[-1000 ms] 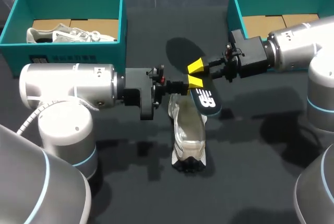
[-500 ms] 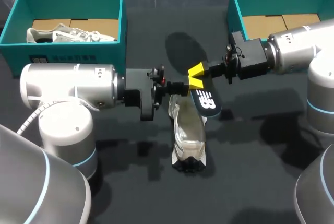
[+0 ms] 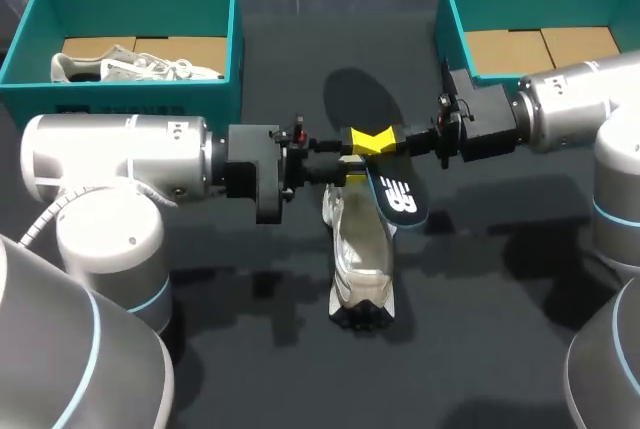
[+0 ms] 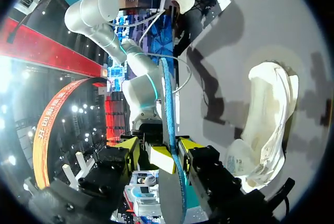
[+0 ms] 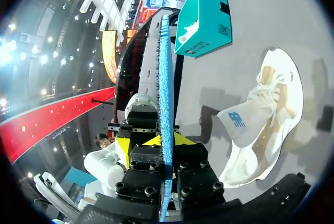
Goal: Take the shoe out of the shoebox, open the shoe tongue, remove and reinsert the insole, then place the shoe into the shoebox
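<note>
Currently clenches dark blue-edged foam insole [image 3: 398, 196] in right gripper [image 5: 163, 148] fingers, left gripper [image 4: 156, 148] fingers released; risks drop through mistimed handover.

Two teal shoeboxes [image 3: 130, 101] [image 3: 440, 19]. Two white shoes [image 3: 140, 67] [image 3: 360, 249]. One dark insole [image 3: 398, 197]. Two grey robot arms [image 3: 120, 154] [image 3: 570, 109]. One dark table [image 3: 500, 299].
</note>
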Action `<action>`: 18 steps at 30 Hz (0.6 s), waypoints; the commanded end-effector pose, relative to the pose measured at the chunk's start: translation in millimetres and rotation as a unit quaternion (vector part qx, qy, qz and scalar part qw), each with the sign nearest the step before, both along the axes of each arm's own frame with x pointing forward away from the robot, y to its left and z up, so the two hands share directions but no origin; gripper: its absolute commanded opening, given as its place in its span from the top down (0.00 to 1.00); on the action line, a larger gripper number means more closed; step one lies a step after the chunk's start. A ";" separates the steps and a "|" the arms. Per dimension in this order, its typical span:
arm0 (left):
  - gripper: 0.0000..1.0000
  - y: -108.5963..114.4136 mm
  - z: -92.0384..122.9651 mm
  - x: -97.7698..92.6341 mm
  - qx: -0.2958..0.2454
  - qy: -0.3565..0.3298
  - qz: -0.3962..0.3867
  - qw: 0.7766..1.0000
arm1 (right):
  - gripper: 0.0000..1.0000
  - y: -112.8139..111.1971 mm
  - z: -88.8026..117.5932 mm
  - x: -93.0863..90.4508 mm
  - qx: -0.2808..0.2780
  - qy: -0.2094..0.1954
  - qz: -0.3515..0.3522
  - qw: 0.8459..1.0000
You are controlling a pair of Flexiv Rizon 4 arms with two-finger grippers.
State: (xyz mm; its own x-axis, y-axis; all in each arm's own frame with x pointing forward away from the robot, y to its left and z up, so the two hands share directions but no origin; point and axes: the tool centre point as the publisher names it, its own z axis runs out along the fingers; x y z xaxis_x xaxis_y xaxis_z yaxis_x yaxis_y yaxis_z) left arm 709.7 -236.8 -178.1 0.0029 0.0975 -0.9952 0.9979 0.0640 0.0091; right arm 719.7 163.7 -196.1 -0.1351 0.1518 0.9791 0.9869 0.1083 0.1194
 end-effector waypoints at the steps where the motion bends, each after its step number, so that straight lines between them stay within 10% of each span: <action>1: 0.00 48.7 18.6 1.1 0.043 0.004 0.012 0.999 | 1.00 -5.0 -3.2 -11.0 0.002 0.001 -0.012 1.000; 18: 0.00 74.2 28.9 12.6 0.091 -0.041 0.027 0.995 | 1.00 -6.5 -6.4 -12.3 0.006 0.011 -0.010 1.000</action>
State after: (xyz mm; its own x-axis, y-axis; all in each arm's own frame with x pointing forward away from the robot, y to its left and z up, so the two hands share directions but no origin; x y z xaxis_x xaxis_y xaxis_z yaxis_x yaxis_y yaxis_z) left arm 725.3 -166.2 -149.8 0.0716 0.2758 -0.9586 0.9888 0.1069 0.1046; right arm 707.8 156.1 -202.8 -0.1118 0.1389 0.9840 0.9910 0.0884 0.1001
